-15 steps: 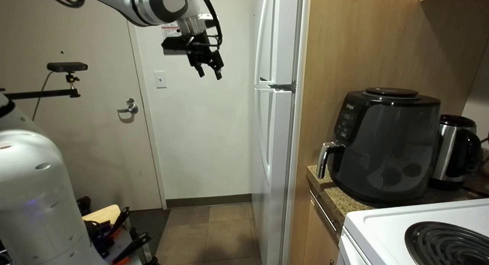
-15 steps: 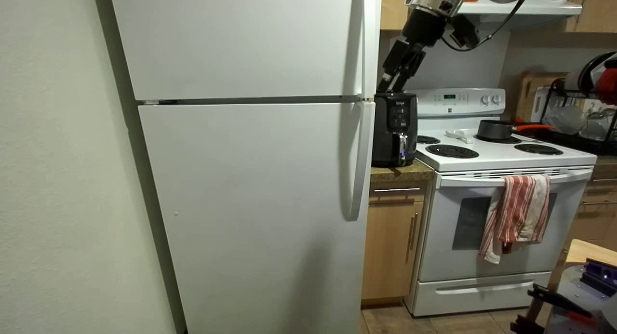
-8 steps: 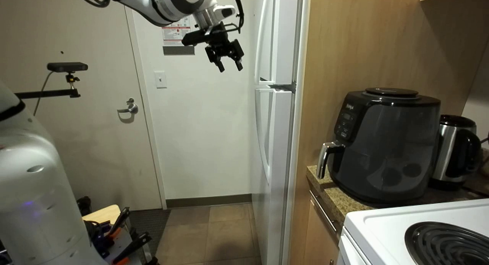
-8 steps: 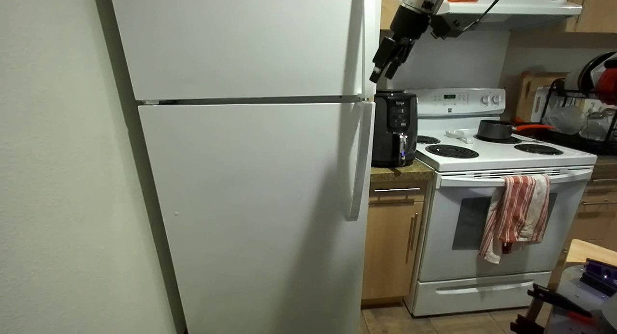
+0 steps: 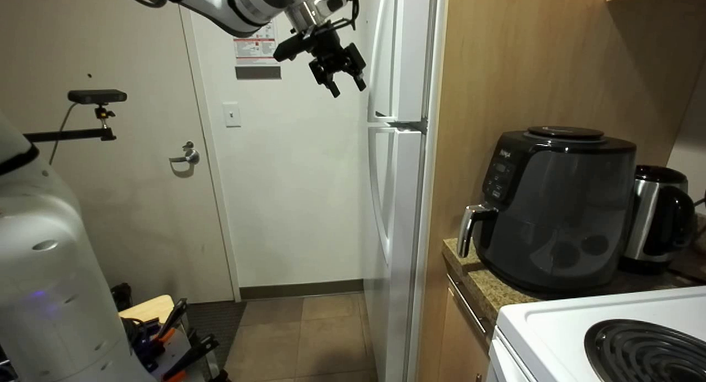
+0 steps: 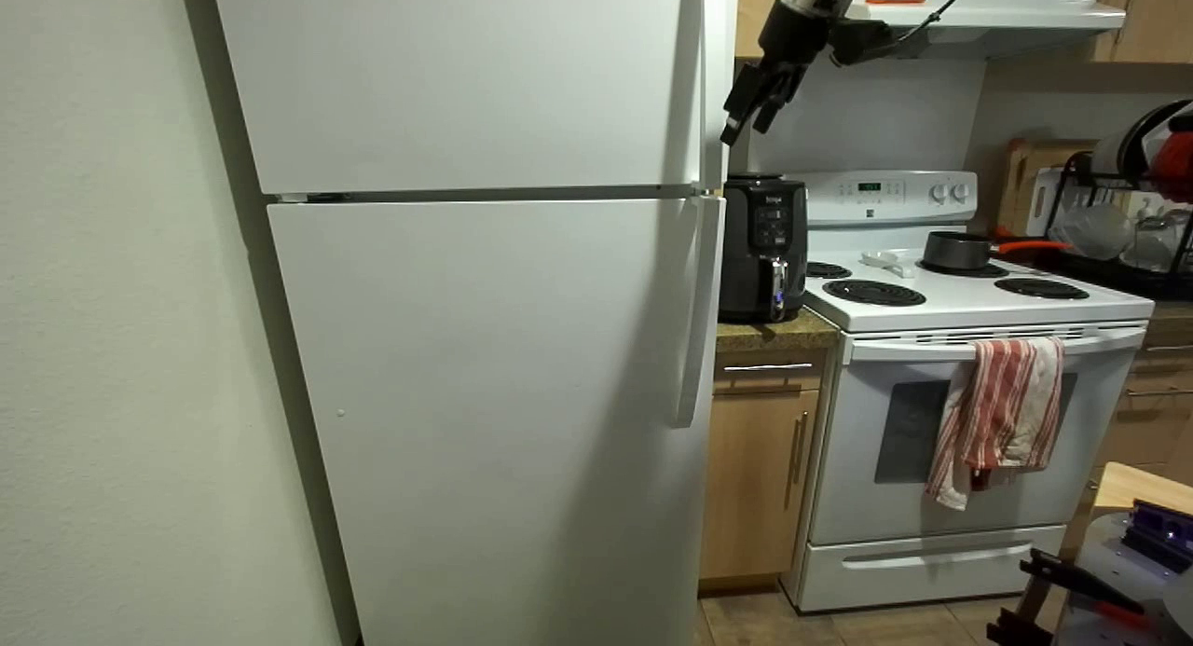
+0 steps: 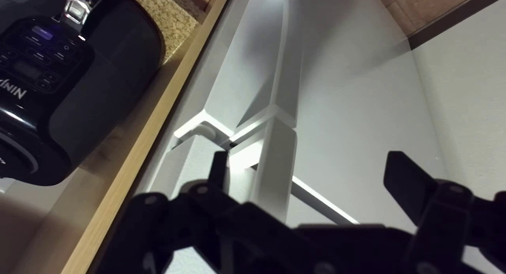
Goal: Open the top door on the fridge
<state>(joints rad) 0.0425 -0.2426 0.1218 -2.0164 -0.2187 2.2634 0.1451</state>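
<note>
End effector (image 5: 348, 88), jaws spread wide, holds nothing. Top door (image 6: 466, 77) is closed just ahead of it. Probably rigid, slick, stiff to break loose; grip its handle (image 7: 276, 165) near the lower end.

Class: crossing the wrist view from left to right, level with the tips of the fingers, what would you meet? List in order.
Black air fryer, wooden panel edge, one of the fingers, top door's handle, other of the fingers, pale wall.
</note>
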